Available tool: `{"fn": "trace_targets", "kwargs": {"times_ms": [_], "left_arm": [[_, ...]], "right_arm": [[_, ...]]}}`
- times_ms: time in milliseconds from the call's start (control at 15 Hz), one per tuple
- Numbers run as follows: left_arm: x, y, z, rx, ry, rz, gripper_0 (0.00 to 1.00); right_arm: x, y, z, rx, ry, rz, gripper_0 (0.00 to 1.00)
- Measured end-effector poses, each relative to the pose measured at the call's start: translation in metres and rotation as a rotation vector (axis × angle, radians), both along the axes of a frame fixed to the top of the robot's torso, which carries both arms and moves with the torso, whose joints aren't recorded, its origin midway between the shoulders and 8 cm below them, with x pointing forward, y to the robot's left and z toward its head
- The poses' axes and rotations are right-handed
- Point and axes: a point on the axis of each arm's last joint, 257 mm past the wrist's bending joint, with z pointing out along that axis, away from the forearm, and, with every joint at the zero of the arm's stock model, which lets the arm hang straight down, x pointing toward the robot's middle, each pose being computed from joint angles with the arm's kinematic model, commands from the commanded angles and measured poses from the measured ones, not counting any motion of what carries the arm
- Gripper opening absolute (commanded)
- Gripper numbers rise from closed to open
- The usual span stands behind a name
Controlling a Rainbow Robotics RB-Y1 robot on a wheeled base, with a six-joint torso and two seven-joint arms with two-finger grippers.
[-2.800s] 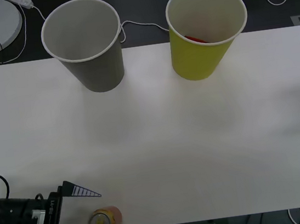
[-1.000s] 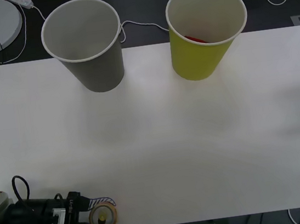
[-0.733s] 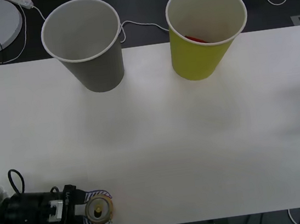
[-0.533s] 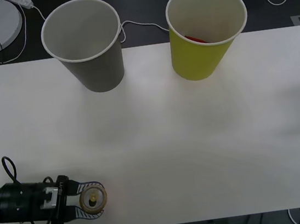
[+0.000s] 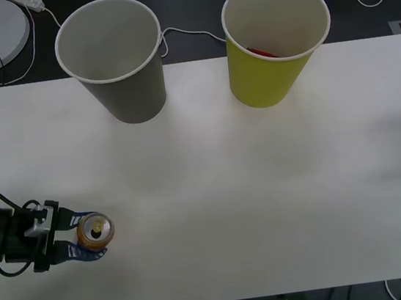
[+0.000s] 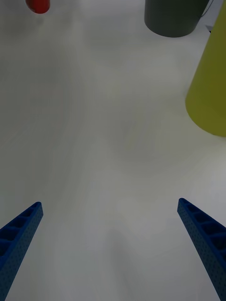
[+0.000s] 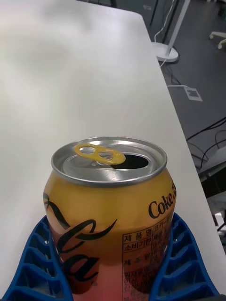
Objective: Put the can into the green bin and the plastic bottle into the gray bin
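On the white table [image 5: 264, 186], at eight o'clock, the left gripper [image 5: 87, 235] clamps the can [image 5: 94, 232]'s body; opened, probably light, dentable. Right gripper [image 6: 113, 244] spread.

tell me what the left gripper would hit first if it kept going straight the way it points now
The left gripper, shut on the can, points toward the robot's right along the near part of the table. That line looks free of things as far as the front view shows; both bins stand well off it at the far edge.
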Motion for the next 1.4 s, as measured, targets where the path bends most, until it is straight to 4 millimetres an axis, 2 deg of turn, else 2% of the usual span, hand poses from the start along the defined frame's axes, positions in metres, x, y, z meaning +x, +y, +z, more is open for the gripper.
{"fn": "trace_targets", "kwargs": {"times_ms": [333, 667, 1067, 1400], "left_arm": [[0.020, 0.030, 0.044, 0.155, 0.039, 0.081, 0.00], [0.030, 0.035, 0.089, 0.253, 0.079, 0.179, 0.00], [0.037, 0.021, 0.138, 0.295, 0.082, 0.296, 0.00], [0.031, -0.019, 0.180, 0.321, 0.041, 0.317, 0.00]], "right_arm": [[0.000, 0.000, 0.000, 0.000, 0.000, 0.000, 1.00], [0.000, 0.000, 0.000, 0.000, 0.000, 0.000, 1.00], [0.000, 0.000, 0.000, 0.000, 0.000, 0.000, 1.00], [0.000, 0.000, 0.000, 0.000, 0.000, 0.000, 1.00]]}}
